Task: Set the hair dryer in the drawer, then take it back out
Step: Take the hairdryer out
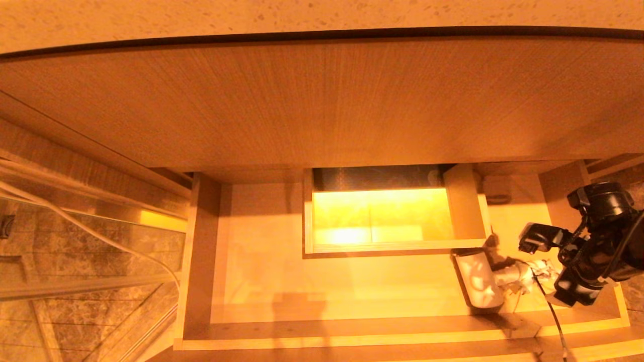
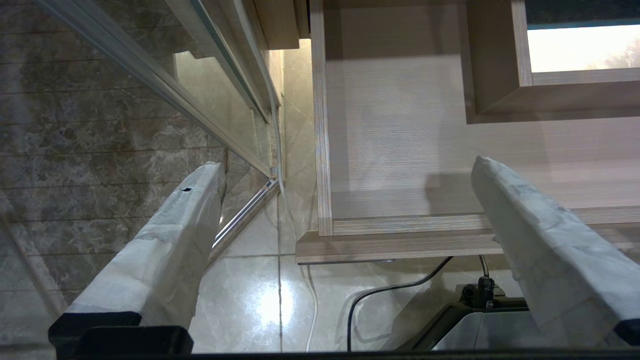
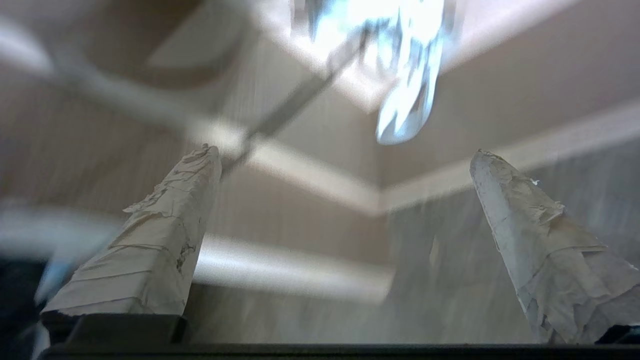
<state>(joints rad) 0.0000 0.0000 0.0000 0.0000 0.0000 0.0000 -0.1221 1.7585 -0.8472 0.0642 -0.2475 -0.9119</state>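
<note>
The wide pale wood drawer [image 1: 261, 266] stands pulled open, with its boxed notch [image 1: 468, 201] at mid-back. The white hair dryer [image 1: 480, 281] lies inside at the right end, barrel on the drawer floor, its dark cord [image 1: 553, 314] trailing over the front rim. My right gripper [image 1: 542, 271] hovers just right of the dryer's handle, open with nothing between its fingers [image 3: 170, 235]. In the right wrist view the dryer is a blurred bright shape [image 3: 407, 75] ahead of the gripper [image 3: 342, 152]. My left gripper [image 2: 347, 162] hangs open by the drawer's front left corner [image 2: 325, 225].
A large wood-grain front panel [image 1: 322, 100] overhangs the drawer's back, under a speckled counter [image 1: 322, 12]. A glass panel [image 1: 75, 241] with a white cable [image 1: 100, 236] stands on the left. Tiled floor [image 2: 260, 300] and the robot's base [image 2: 500, 330] lie below the drawer front.
</note>
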